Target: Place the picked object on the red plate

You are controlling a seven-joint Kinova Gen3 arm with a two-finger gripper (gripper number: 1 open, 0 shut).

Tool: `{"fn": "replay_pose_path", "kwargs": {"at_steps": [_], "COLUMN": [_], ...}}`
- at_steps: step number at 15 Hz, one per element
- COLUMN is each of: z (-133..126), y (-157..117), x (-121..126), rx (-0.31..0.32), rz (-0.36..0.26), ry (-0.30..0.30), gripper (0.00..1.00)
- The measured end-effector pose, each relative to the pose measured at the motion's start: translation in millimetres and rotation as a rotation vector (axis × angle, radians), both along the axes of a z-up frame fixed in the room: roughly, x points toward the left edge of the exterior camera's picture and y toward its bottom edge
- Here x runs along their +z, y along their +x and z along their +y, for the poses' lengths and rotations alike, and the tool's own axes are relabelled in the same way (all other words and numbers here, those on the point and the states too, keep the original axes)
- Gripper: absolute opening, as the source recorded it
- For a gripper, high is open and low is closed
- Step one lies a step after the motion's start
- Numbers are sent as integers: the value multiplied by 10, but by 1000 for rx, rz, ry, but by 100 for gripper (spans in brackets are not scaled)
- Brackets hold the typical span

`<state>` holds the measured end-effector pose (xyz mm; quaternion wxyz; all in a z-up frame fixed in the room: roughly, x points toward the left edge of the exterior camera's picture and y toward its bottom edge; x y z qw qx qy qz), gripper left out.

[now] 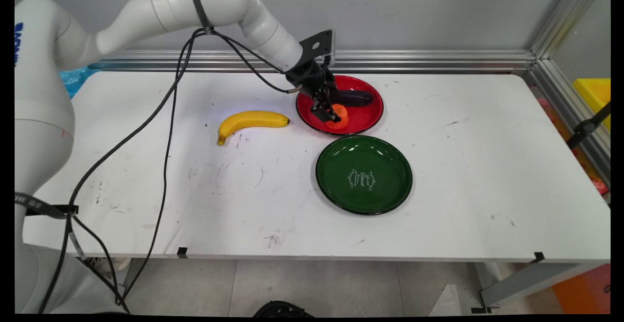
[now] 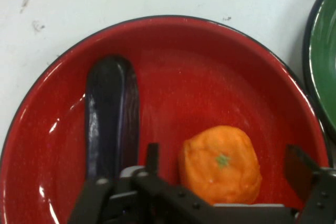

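Here, bumpy orange tangerine (image 2: 220, 163), green-dotted.

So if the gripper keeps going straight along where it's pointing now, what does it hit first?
Most likely the orange: it sits between the open fingers of the gripper, on the red plate. The eggplant lies off to one side. How much gap is left, I cannot tell.

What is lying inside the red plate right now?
The red plate holds a dark purple eggplant and an orange, apart from each other. The gripper straddles the orange with open fingers; its linkage covers the eggplant's near end.
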<state>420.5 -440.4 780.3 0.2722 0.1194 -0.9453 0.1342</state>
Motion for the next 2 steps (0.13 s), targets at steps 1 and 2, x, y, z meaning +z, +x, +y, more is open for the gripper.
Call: {"fn": "replay_pose_path", "kwargs": {"at_steps": [1, 2], "z": [-6, -12], "y": [-6, -10], "x": [2, 4], "rx": [1, 2], "rz": [2, 3], "ry": [-1, -1], "gripper": [100, 100]}}
